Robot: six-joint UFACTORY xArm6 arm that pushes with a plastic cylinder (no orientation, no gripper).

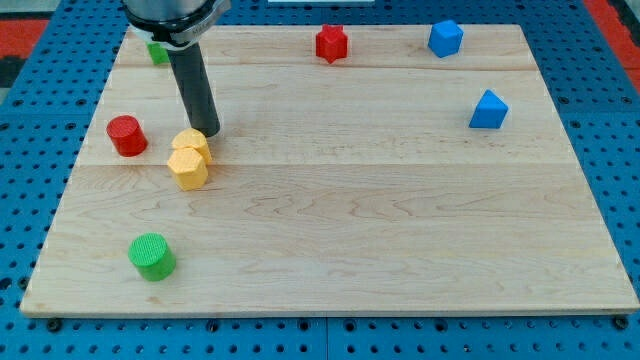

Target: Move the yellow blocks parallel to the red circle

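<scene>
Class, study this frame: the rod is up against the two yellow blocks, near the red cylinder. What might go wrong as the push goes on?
1. My tip sits at the upper right edge of the two yellow blocks, which touch each other; an off-centre push may split or turn them.
2. The red cylinder lies close on the view's left; a leftward push may knock it.
</scene>
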